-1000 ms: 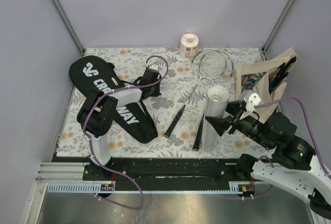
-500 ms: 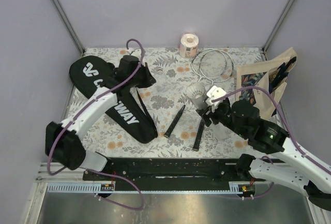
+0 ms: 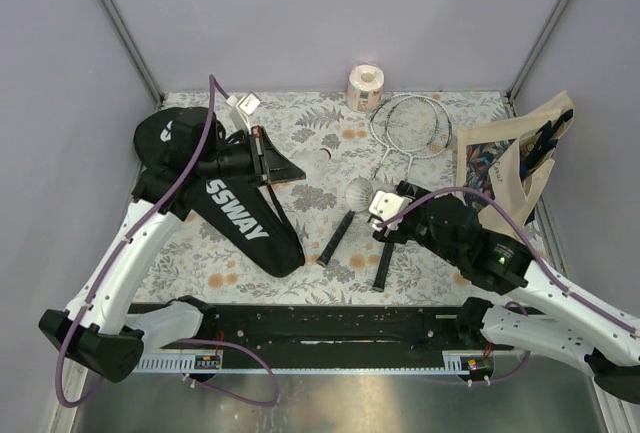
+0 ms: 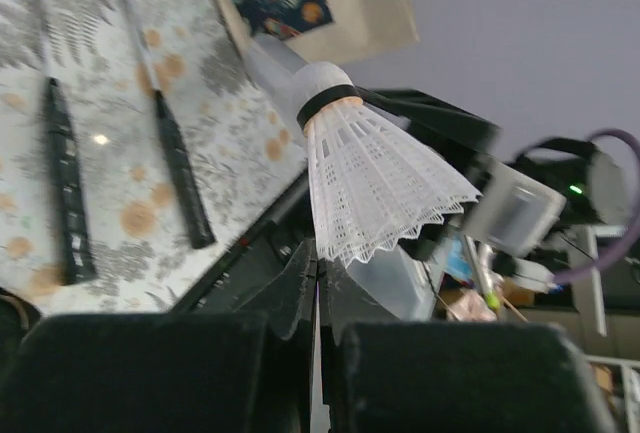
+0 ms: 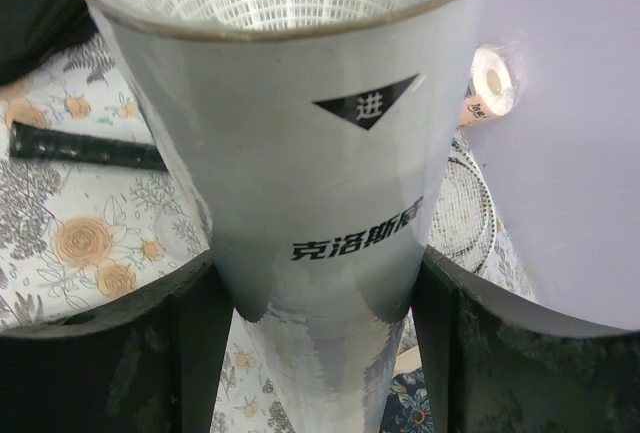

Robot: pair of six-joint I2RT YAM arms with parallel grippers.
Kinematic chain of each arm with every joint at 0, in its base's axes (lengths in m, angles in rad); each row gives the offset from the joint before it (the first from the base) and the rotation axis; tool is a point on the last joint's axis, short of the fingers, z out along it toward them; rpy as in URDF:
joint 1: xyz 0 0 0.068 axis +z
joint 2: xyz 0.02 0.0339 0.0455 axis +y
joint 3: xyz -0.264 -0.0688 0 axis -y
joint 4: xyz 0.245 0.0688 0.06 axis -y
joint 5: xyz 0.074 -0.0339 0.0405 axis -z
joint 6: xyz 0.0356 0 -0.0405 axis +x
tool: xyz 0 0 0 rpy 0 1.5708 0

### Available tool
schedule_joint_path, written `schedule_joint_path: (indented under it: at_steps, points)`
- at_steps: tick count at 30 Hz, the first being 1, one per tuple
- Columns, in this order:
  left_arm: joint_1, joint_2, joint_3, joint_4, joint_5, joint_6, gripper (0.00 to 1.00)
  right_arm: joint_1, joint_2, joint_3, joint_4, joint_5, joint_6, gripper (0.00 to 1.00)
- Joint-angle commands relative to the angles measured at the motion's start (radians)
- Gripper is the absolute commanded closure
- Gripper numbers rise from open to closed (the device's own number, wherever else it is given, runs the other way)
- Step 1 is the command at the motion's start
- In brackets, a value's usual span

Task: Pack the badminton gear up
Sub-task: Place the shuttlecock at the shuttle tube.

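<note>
My right gripper [image 3: 385, 218] is shut on the white tube [image 5: 320, 153] and holds it tilted above the table, its open end pointing left. A white shuttlecock [image 3: 358, 193] sits in that end and another shows in the left wrist view [image 4: 370, 173]. My left gripper [image 3: 298, 171] is shut on that other shuttlecock, a short way left of the first. The black "CROSSWAY" bag [image 3: 240, 218] lies at the left under my left arm. The two rackets lie in the middle, heads [image 3: 410, 123] at the back and black handles [image 3: 337, 238] near the front.
A beige printed tote bag [image 3: 505, 158] leans at the right wall. A pinkish paper roll [image 3: 365, 86] stands at the back edge. The table has a floral cloth [image 3: 300, 118] and walls on three sides.
My right gripper lowered the upright tube, tilted it and carried it left. My left arm rose well up from the table.
</note>
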Motion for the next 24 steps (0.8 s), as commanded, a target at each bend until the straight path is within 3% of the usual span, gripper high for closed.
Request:
schedule_joint_path:
  at_steps: [1, 13, 24]
  points:
    - [0.005, -0.049, 0.030, -0.009, 0.247, -0.112, 1.00, -0.005, 0.029, -0.009, 0.109, -0.004, -0.092, 0.55]
    - [-0.008, -0.137, -0.045, 0.026, 0.298, -0.241, 1.00, -0.004, 0.030, -0.066, 0.240, -0.047, -0.063, 0.55]
    - [-0.163, -0.091, -0.079, 0.105, 0.221, -0.312, 1.00, -0.004, -0.010, -0.081, 0.257, -0.068, -0.067, 0.56]
